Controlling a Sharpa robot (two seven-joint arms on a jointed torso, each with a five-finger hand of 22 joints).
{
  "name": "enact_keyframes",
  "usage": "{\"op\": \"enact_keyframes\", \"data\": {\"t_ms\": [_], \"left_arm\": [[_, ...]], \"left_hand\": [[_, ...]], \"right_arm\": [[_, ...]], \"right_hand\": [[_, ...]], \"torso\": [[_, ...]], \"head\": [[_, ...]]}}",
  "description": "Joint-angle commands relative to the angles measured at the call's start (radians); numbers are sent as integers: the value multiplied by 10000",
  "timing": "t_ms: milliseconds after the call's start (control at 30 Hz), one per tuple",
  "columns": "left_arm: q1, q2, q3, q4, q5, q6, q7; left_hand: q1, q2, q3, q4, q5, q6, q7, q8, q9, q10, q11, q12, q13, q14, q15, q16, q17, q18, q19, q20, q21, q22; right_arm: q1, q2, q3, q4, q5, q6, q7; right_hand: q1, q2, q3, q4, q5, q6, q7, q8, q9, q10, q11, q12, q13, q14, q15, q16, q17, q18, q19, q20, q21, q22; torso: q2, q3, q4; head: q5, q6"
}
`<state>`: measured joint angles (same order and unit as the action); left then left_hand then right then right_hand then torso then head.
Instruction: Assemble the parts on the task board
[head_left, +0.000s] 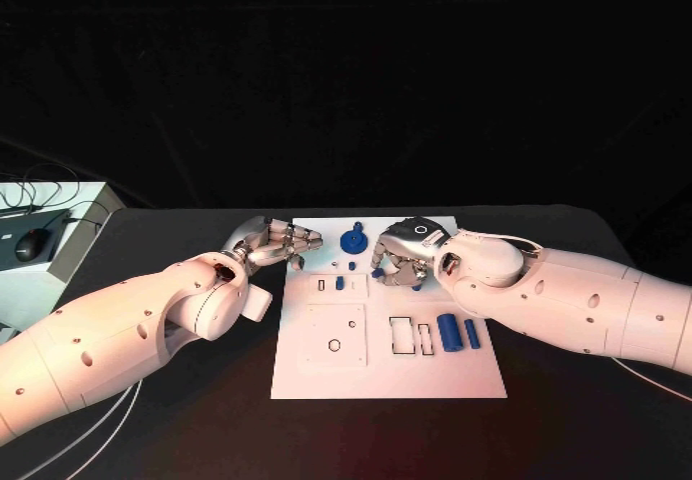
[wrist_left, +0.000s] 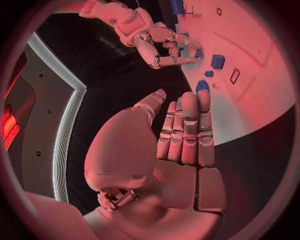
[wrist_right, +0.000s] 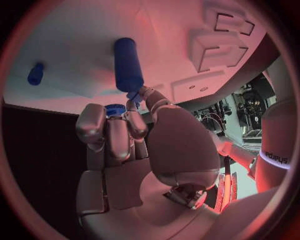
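Right robot hand (head_left: 401, 252) pinches a small ribbed blue plastic part (wrist_right: 115, 109) over the white task board (head_left: 389, 375), 1 o'clock area. Likely light, rigid, slippery; grip the knurling. Left robot hand (head_left: 277, 243) open, empty.

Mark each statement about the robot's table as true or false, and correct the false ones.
1. The task board is a white plate on a black table. True.
2. Two blue cylinders lie side by side on the board near the right arm. True.
3. The left hand grips a large blue cylinder. False: its fingers lie straight and together in the left wrist view, holding nothing.
4. The right hand is off the board, resting on the table. False: it is over the board's far part, fingers curled round a small blue part.
5. A blue round part sits between the hands. True.
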<state>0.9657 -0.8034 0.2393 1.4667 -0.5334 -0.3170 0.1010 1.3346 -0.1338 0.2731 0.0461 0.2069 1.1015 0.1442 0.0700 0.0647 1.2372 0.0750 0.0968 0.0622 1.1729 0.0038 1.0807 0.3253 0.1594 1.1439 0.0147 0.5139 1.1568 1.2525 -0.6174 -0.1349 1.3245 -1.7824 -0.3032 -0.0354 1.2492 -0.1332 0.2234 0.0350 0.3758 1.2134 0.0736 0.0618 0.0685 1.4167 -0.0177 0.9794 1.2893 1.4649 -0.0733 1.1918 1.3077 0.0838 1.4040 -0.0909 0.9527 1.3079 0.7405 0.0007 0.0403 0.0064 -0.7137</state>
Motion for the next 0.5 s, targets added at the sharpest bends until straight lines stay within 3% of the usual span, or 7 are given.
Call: {"op": "enact_keyframes", "data": {"t_ms": [33, 267, 367, 433, 467, 500], "left_arm": [[7, 51, 1, 35, -119, 202, -819], [17, 195, 2, -3, -702, 670, -1543], [30, 272, 1, -34, -949, 871, -1733], [41, 334, 1, -56, -1158, 1020, -1883], [48, 362, 0, -69, -1241, 1079, -1939], [62, 399, 0, -86, -1346, 1145, -2005]], "left_hand": [[-239, -27, -225, 210, -1, 125, -27, 18, -7, 230, -41, -44, 22, 131, -34, -14, 23, -79, 126, -28, -73, -66], [-507, 45, -1425, 638, -25, 280, -153, -4, 0, 1042, -278, 240, 107, 460, -212, -30, 252, -165, 402, -189, -70, -198], [-465, 287, -2234, 787, 3, 355, -224, -2, 12, 1174, -383, 670, 207, 525, -300, 153, 605, -234, 503, -327, 120, -63], [-593, 321, -2680, 948, -9, 403, -274, 4, 21, 1291, -458, 1076, 398, 587, -355, 241, 817, -265, 518, -376, 221, 22], [-477, 487, -3223, 1053, 28, 451, -290, -12, 42, 880, -483, 1805, 859, 591, -401, 361, 1233, -332, 513, -488, 468, 246], [-538, 513, -3329, 1118, 13, 537, -353, 36, 69, 1021, -552, 2109, 1022, 666, -445, 399, 1330, -329, 514, -498, 513, 285]], "right_arm": [[37, -94, 46, 178, 368, -277, -176], [141, -278, 161, 560, 731, -316, -268], [175, -318, 197, 680, 867, -312, -282], [200, -335, 220, 766, 954, -301, -291], [209, -340, 228, 796, 986, -297, -294], [219, -343, 235, 834, 1021, -293, -296]], "right_hand": [[66, 9, 1, 50, 53, -23, 41, 16, 13, -26, -57, -23, 7, 102, -55, -51, 167, -192, 72, 10, 40, 1163], [70, 11, 3, 50, 62, -29, 43, 14, 12, -24, -58, -19, 10, 102, -54, -54, 165, -192, 75, 10, 45, 1164], [93, 17, 8, 41, 73, -44, 50, 13, 11, -30, -57, -36, 10, 103, -54, -66, 161, -194, 82, 10, 63, 1169], [104, 18, 10, 33, 76, -49, 51, 13, 11, -36, -56, -47, 8, 102, -53, -73, 157, -192, 78, 10, 45, 1165], [104, 18, 10, 33, 76, -49, 51, 13, 11, -36, -56, -47, 8, 102, -53, -73, 157, -192, 78, 10, 45, 1165], [104, 18, 10, 33, 76, -49, 51, 13, 11, -36, -56, -47, 8, 102, -53, -73, 157, -192, 78, 10, 45, 1165]], "torso": [[-7, 2, -9], [-10, -1, -8], [-17, 1, -10], [-12, -4, -2], [-15, -2, -8], [-12, -3, -5]], "head": [[-4, 7], [-10, 43], [-4, 62], [-16, 70], [-14, 64], [-14, 68]]}}
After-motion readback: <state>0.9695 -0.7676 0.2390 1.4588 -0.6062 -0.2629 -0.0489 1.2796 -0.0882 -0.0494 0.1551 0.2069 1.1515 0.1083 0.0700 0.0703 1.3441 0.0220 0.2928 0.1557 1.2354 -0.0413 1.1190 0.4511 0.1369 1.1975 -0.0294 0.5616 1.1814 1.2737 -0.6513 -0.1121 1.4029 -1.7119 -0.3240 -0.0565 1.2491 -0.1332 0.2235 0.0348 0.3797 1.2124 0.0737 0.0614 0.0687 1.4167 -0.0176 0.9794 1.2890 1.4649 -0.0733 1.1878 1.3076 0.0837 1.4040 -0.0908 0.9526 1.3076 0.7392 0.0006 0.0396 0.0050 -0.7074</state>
